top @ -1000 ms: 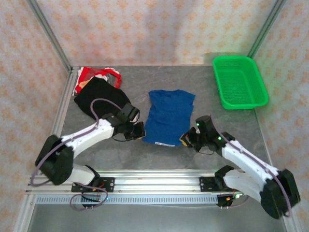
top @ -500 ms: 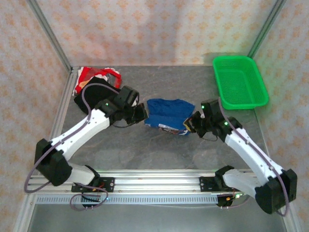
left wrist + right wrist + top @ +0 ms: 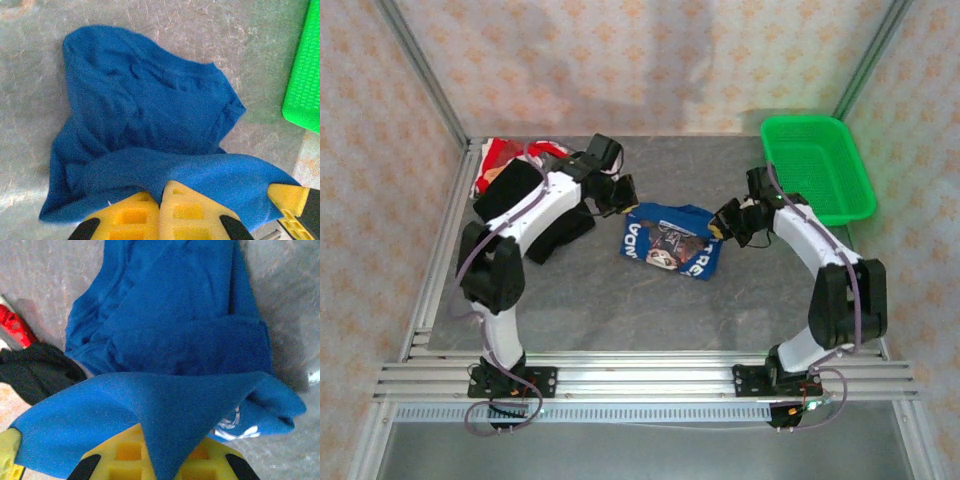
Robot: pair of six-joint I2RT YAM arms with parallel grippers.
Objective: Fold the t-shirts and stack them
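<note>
A robot test booth: patterned panels [image 3: 650,60] on metal posts [image 3: 421,70] boxed in a grey table [image 3: 620,310], rails [image 3: 640,375] along its near edge.

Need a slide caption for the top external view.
Left tool and right tool grip the royal blue printed cloth t-shirt, folded print-side up.

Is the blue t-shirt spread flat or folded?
Folded over: the blue t-shirt lies doubled, print facing up, one edge pinched by the left hand and right hand.
</note>
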